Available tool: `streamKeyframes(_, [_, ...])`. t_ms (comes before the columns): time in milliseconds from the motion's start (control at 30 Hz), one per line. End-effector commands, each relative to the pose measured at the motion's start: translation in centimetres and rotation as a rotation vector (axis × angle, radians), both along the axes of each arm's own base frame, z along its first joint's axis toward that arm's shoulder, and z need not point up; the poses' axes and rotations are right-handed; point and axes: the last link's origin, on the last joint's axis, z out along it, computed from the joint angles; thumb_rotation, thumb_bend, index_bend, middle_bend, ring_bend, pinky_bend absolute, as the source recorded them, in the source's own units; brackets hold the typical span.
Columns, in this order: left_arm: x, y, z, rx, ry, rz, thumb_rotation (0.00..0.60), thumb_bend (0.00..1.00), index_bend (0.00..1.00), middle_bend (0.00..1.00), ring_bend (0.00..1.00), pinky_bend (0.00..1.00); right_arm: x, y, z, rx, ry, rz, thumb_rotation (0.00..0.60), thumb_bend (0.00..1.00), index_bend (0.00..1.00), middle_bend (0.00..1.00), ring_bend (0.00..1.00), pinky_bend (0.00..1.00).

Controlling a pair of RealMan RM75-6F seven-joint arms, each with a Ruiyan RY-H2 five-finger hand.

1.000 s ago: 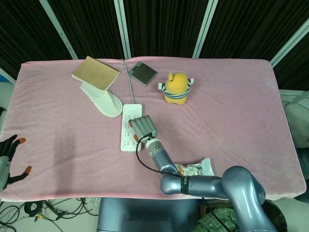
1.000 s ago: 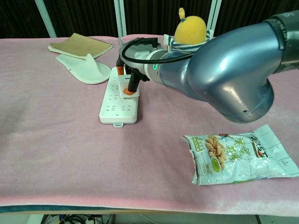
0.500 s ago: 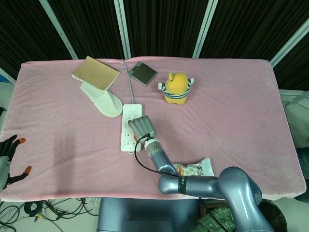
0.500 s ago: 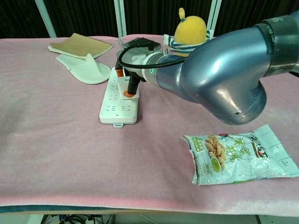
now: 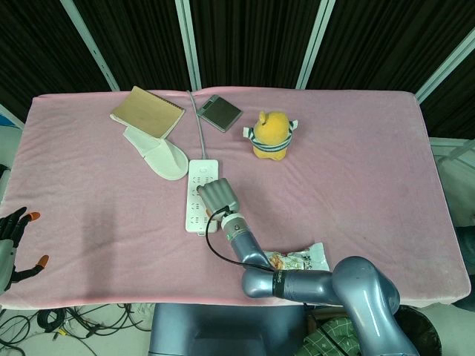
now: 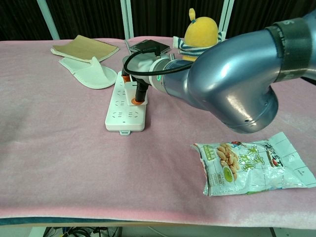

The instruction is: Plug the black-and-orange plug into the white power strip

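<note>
The white power strip (image 5: 199,178) (image 6: 120,111) lies lengthwise at mid-table, its grey cord running to the far edge. My right hand (image 5: 220,195) (image 6: 144,66) hovers over the strip's right side and grips the white plug (image 6: 139,94). The plug is between my fingers at the strip's face; whether its pins are in a socket is hidden. In the head view the hand covers the plug. My left hand (image 5: 12,241) hangs off the table's left edge, fingers spread, holding nothing.
A snack bag (image 6: 254,163) (image 5: 303,259) lies near the front right. A yellow plush toy (image 5: 270,135) (image 6: 202,29) stands behind the strip. A white slipper (image 5: 159,154), a brown notebook (image 5: 147,111) and a dark flat device (image 5: 219,112) sit at the back left.
My right hand has shifted slightly left and lower with the plug. The left hand has stayed still.
</note>
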Motion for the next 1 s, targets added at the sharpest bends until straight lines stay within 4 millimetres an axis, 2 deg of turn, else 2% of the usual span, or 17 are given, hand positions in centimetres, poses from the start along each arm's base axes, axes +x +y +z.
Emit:
streamKeyframes(33, [0.0, 0.0, 0.0, 0.0, 0.0, 0.0, 0.6, 0.27, 0.11, 0.01, 0.0, 0.0, -0.1, 0.1, -0.1, 0.005, 0.001, 0.003, 0.6, 0.46, 1.0, 0.92, 0.88, 0.63])
streamKeyframes(267, [0.0, 0.0, 0.0, -0.001, -0.001, 0.001, 0.6, 0.27, 0.11, 0.01, 0.0, 0.0, -0.1, 0.3, -0.3, 0.021, -0.021, -0.001, 0.6, 0.5, 1.0, 0.96, 0.93, 0.67])
streamKeyframes(633, [0.0, 0.0, 0.0, -0.001, -0.002, 0.002, 0.6, 0.27, 0.11, 0.01, 0.0, 0.0, -0.2, -0.1, -1.3, 0.034, 0.005, -0.009, 0.6, 0.53, 1.0, 0.96, 0.92, 0.67])
streamKeyframes(833, [0.0, 0.0, 0.0, -0.002, -0.003, 0.002, 0.6, 0.27, 0.11, 0.01, 0.0, 0.0, -0.5, -0.1, -1.0, 0.033, -0.03, -0.022, 0.6, 0.53, 1.0, 0.96, 0.92, 0.67])
streamKeyframes(1000, [0.0, 0.0, 0.0, -0.002, 0.001, 0.001, 0.6, 0.27, 0.11, 0.01, 0.0, 0.0, -1.5, -0.1, -0.3, 0.028, -0.032, -0.022, 0.6, 0.52, 1.0, 0.96, 0.92, 0.67])
